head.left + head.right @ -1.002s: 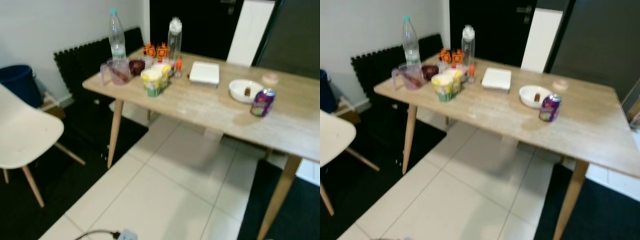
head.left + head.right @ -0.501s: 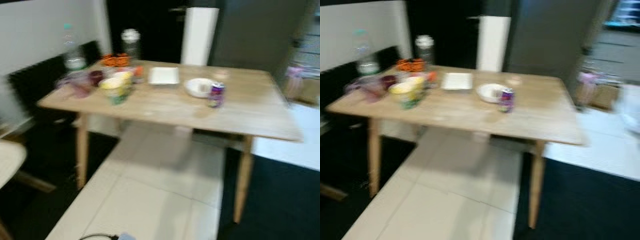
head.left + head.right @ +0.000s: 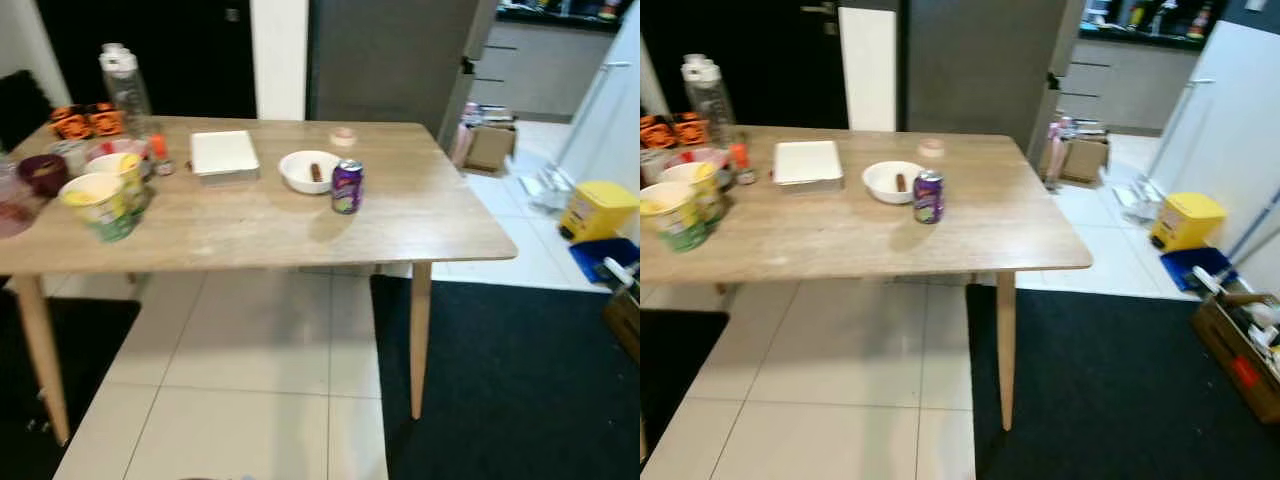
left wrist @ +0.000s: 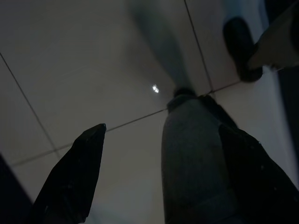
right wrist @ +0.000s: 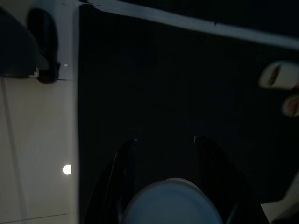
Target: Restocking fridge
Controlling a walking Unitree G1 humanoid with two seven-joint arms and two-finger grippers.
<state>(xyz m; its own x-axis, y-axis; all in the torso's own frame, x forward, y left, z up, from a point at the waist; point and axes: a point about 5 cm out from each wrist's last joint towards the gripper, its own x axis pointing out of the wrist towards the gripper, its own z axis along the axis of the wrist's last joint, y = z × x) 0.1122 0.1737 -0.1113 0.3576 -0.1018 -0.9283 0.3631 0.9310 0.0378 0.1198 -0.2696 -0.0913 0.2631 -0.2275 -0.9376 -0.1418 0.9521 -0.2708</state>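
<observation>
A wooden table (image 3: pixel 400 215) stands ahead with a purple can (image 3: pixel 346 187), a white bowl (image 3: pixel 310 171), a flat white box (image 3: pixel 224 153), yellow-green cups (image 3: pixel 100 205) and a clear bottle (image 3: pixel 124 85). A white wall stands far right. My left gripper (image 4: pixel 162 128) hangs open over pale floor tiles, beside my grey leg (image 4: pixel 194 158). In the dim right wrist view, my right gripper (image 5: pixel 164 139) hangs over the black rug, and its fingers enclose a pale round-topped object (image 5: pixel 172 200) that I cannot identify.
A black rug (image 3: pixel 1110 380) covers the floor right of the table, with white tiles (image 3: pixel 840 380) under it. A yellow bin (image 3: pixel 1186 221), a cardboard box (image 3: pixel 1083 158) and an open crate (image 3: pixel 1240 355) sit on the right. Grey cabinets lie behind.
The camera has swung to the right. The table has slid left in view, the white chair and blue bin have left it, and the kitchen side has appeared.
</observation>
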